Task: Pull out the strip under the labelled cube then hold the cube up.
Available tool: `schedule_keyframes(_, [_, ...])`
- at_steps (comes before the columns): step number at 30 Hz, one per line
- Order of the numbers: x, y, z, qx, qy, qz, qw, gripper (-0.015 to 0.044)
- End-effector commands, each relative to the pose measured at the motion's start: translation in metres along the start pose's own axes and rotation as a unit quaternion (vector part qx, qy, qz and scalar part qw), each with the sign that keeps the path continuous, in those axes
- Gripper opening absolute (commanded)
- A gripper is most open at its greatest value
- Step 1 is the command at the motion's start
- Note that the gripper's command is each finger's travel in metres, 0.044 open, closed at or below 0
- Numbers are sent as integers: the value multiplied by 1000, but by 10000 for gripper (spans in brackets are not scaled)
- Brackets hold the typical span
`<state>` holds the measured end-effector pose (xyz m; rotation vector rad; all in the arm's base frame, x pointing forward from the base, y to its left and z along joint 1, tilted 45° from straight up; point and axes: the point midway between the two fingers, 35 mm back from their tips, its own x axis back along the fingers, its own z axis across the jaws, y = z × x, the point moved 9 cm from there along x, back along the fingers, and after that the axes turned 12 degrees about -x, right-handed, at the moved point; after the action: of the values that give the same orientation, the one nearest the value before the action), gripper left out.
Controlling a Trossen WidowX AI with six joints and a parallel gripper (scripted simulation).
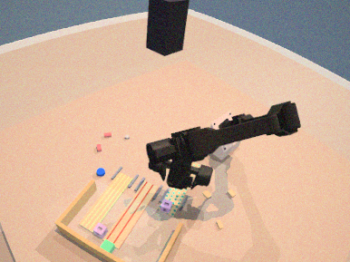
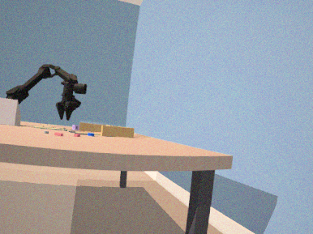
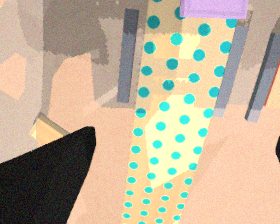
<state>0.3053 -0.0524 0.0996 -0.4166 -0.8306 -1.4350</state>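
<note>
Purple cube (image 1: 167, 206) (image 2: 75, 127) (image 3: 214, 8) sits on the dotted strip (image 1: 177, 196) (image 3: 170, 135), its marking unreadable; gripper (image 2: 64, 119) (image 3: 186, 138) open.

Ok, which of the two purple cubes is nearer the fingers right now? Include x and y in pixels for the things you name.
The purple cube (image 1: 167, 206) (image 3: 214, 8) on the teal-dotted strip (image 1: 178, 198) (image 3: 172, 142); the other (image 1: 101, 230) sits by the yellow-striped strip, farther off.

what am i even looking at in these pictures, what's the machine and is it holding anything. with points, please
It is one jointed black robot arm. One picture looks down from above, another across the table (image 2: 170, 159) from the side, and the third from the arm's wrist. The hand (image 2: 65, 118) is open and holds nothing. Below it lies a strip with teal dots (image 1: 176, 198) (image 3: 175, 145), with a purple cube (image 1: 167, 206) (image 3: 214, 8) on it. Nearby are striped strips, a second purple cube (image 1: 101, 229), a green block (image 1: 107, 246) and wooden rails (image 1: 77, 203) (image 2: 117, 131).
</note>
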Motion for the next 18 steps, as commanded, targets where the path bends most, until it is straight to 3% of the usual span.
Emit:
schedule_keyframes(1, [2,15,1,-2,1,-1,1000,440])
schedule_keyframes(16, [9,70,3,-1,1,-2,1000,440])
schedule_keyframes(18, [8,70,3,-1,1,-2,1000,387])
